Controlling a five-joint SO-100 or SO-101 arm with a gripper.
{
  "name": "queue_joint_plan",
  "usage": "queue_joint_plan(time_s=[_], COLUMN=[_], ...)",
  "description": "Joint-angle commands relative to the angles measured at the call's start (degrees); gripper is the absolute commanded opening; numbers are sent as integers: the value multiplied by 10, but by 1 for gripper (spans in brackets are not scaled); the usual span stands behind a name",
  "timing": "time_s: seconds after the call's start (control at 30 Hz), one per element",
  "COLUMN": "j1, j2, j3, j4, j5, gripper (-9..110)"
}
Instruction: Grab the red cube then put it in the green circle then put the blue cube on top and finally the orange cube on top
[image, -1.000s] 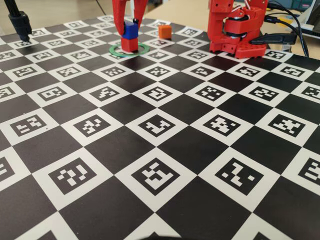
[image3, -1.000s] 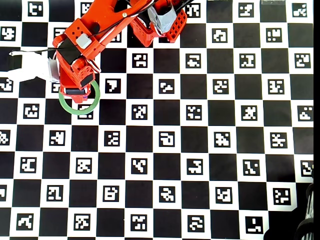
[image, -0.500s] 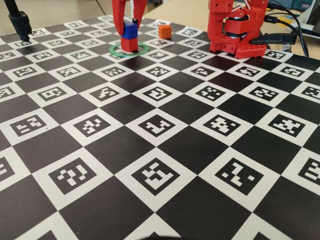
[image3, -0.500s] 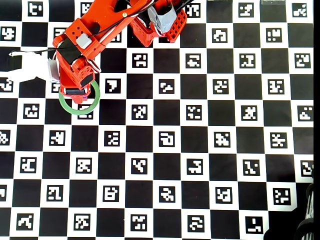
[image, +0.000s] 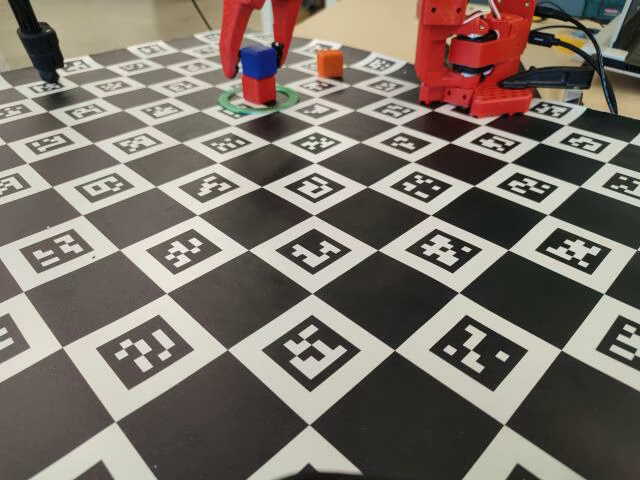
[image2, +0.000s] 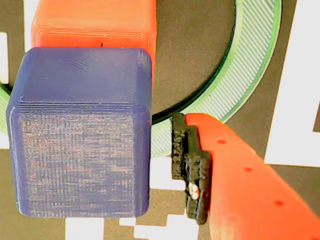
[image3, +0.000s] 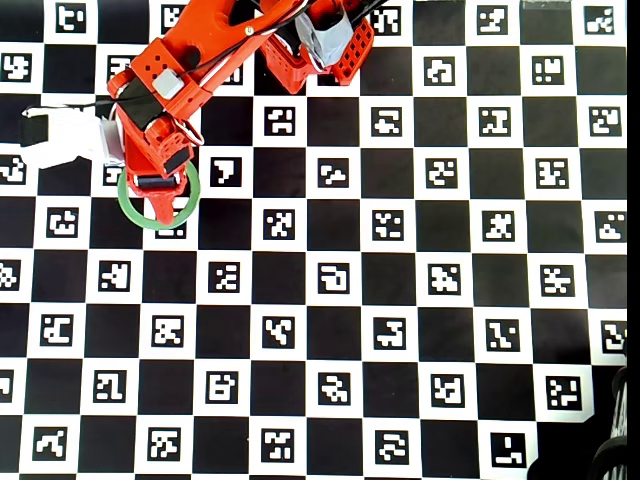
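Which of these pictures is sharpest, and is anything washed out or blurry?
The wrist view is sharpest up close: print ridges show on the small matte blue cube. The overhead view is crisp, with only the white part beside the gripper washed out. The fixed view is evenly lit, with the small orange cube soft in the distance.

stack: blue cube (image: 258, 60) sat on red cube (image: 260, 89), inside green circle (image: 283, 98) | orange cube (image: 329, 63) lay right of and behind the stack in the fixed view, apart | gripper (image: 259, 48) straddled the blue cube, fingers apart from its sides | arm base (image: 474, 55) stood far right
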Motion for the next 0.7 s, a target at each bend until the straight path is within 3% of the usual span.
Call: queue_joint_plan(time_s=[0.0,0.67], j1=[2,2], j2=[32,107], j3=[-17,-98], j4=[11,126], j5=[-1,28], gripper=[40,45])
